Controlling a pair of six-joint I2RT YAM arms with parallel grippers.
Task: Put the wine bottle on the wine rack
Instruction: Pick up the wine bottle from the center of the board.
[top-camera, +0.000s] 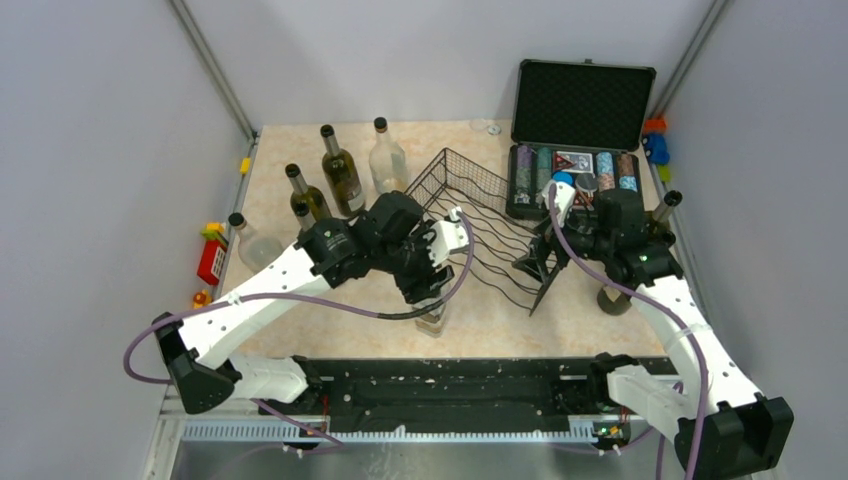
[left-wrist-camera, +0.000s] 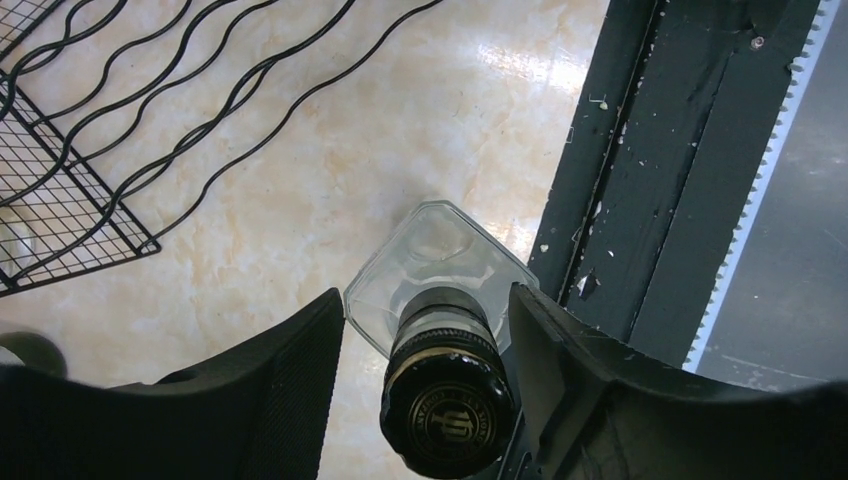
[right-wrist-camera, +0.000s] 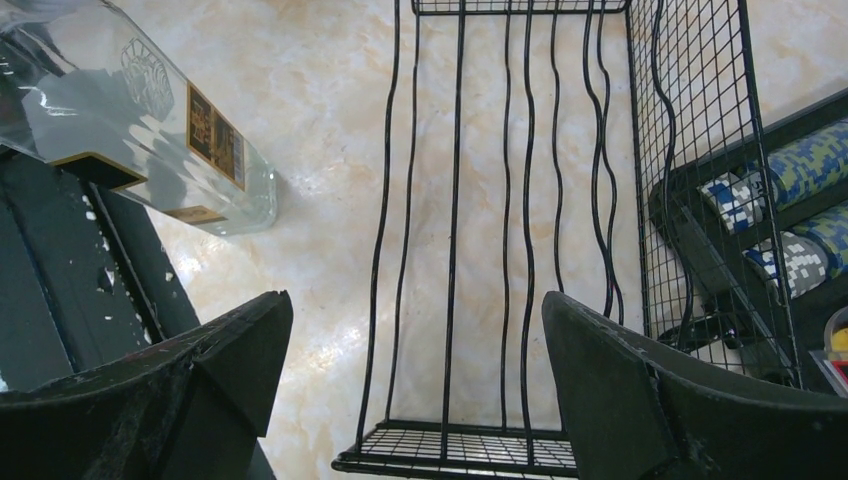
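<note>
My left arm (top-camera: 270, 285) reaches from the near left corner toward the middle, wrist bent over so the left gripper (top-camera: 428, 292) points down at a slant, its fingers (left-wrist-camera: 290, 390) partway apart. My right arm (top-camera: 680, 310) rises from the near right, elbow folded, forearm heading left; the right gripper (right-wrist-camera: 415, 300) tilts downward with fingers (right-wrist-camera: 620, 380) spread wide.

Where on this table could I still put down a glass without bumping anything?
Bare: the front strip of the table between the clear bottle and the wine rack's near end, and the back-left corner behind the dark bottles. Crowded: the left side with bottles, the right with the open case and the right arm.
</note>
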